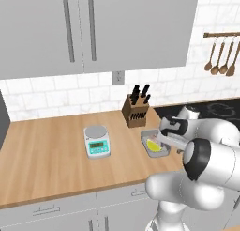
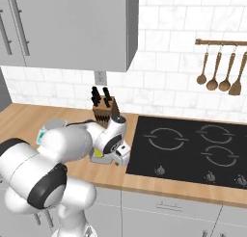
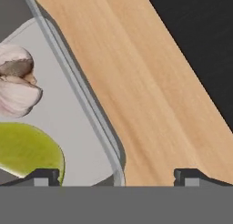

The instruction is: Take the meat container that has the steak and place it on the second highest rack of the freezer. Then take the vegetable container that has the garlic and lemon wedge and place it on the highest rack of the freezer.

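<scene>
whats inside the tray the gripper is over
The vegetable container holds a garlic bulb and a lemon wedge. In the left base view the arm covers part of the tray, so the rest of its inside is unseen there.

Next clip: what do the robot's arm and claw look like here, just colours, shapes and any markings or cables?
The arm is glossy white, built of bulbous rounded segments with dark grey to black bands at the joints. The claw ends in two small dark, blocky fingertips with lighter grey insets. No cables, lettering or markings can be made out.
</scene>
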Motion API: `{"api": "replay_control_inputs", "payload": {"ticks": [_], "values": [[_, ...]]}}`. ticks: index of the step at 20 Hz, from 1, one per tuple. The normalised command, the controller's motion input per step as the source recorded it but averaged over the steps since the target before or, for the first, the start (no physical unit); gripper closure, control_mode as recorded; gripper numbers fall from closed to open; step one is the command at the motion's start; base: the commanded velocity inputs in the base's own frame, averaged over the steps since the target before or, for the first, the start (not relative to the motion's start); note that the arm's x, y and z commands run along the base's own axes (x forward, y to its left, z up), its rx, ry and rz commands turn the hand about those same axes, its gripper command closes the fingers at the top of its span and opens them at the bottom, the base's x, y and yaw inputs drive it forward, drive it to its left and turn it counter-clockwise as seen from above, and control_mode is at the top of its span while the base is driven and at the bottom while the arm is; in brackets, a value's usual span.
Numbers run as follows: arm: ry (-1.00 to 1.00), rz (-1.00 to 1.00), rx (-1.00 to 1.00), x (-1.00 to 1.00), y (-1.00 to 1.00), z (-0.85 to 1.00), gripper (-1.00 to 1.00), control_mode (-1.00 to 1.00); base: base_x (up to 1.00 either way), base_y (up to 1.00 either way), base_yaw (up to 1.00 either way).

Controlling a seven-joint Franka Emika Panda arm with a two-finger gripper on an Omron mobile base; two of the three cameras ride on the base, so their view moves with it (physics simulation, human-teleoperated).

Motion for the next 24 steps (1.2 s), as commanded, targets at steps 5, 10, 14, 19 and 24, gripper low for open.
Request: {"api": "replay_control_inputs", "payload": {"ticks": [5,10,14,19,24], "values": [[0.0,0.0,0.0,0.0,0.0,-0.27,-1.0,-1.0,0.0,0.0,0.0],[0.0,0.0,0.0,0.0,0.01,-0.22,-1.0,-1.0,0.0,0.0,0.0],[0.0,0.0,0.0,0.0,0.11,-0.15,1.0,-1.0,0.0,0.0,0.0],[0.01,0.0,0.0,0.0,0.05,-0.04,1.0,-1.0,0.0,0.0,0.0],[0.01,0.0,0.0,0.0,0.05,0.0,1.0,-1.0,0.0,0.0,0.0]]}}
